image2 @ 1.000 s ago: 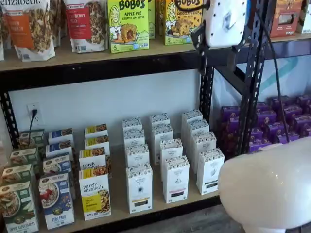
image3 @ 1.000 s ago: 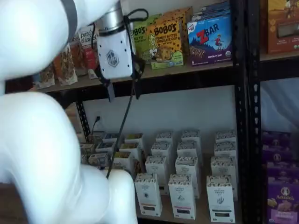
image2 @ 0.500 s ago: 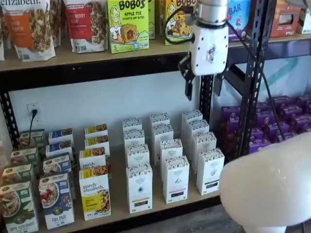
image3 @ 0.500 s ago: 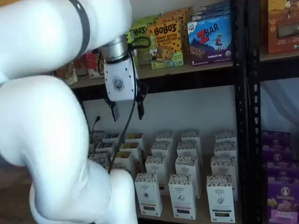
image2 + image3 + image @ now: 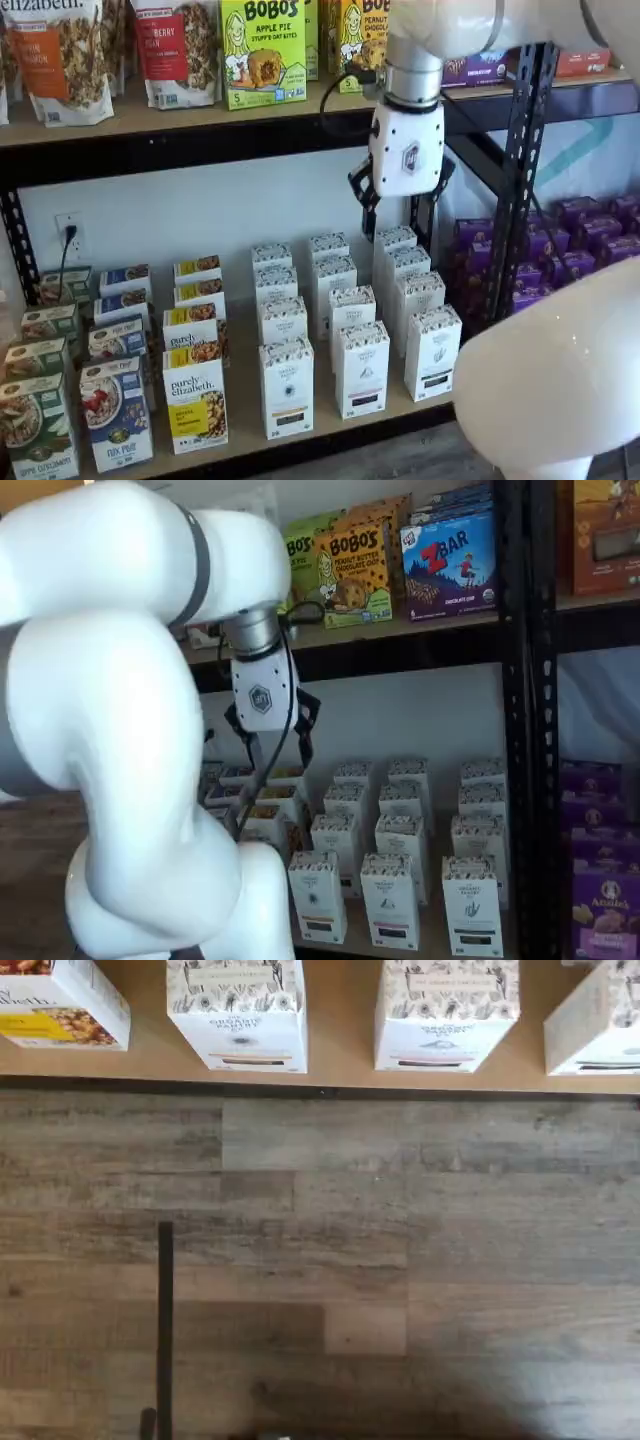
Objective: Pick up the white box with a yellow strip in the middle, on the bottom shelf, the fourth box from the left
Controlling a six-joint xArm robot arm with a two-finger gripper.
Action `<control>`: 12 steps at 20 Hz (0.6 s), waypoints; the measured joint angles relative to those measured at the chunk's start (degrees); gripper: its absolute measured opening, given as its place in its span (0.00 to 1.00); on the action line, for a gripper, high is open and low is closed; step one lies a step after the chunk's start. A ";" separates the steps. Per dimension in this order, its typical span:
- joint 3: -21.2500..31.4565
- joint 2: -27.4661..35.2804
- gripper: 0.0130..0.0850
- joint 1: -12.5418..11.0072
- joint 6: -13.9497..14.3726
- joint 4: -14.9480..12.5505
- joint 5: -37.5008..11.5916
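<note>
Claw (image 5: 398,212) lower; white box (image 5: 286,386) below-left.

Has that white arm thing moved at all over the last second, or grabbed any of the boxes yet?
Yes: the gripper has come down from beside the upper shelf to hang above the floor in front of the rows of white cartons, drifting leftward in a shelf view. Its jaws are open and empty; nothing was grabbed or let go. The white box and its neighbours on the bottom shelf stayed where they were.
</note>
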 joint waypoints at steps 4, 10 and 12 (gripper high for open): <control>2.11 2.86 1.00 0.16 -0.10 0.47 -5.72; 3.31 7.47 1.00 1.10 0.94 0.05 -11.61; 3.58 8.74 1.00 1.42 1.45 -0.34 -13.28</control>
